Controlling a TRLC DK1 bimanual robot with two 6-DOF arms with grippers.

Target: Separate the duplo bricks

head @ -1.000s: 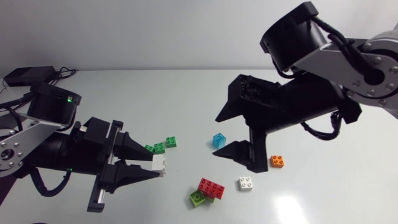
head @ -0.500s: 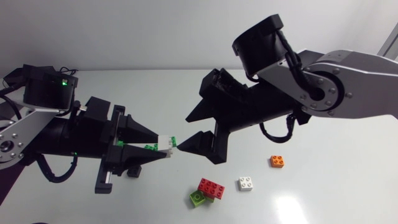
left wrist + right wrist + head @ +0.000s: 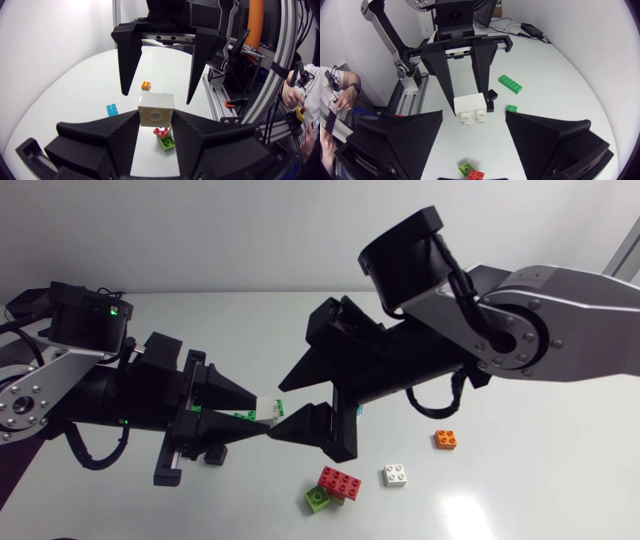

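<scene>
Head view: white brick [image 3: 267, 411] aloft

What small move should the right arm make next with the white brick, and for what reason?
Probably close the right gripper on the free end of the white brick. The left gripper is shut on its other end and holds it above the table, while the right gripper's open fingers stand at either side of it, not touching.

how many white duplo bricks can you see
2. One white square plastic duplo brick is clamped in the left claw; the other white brick lies on the white table beside the red plastic brick. The arms may hide more.
</scene>
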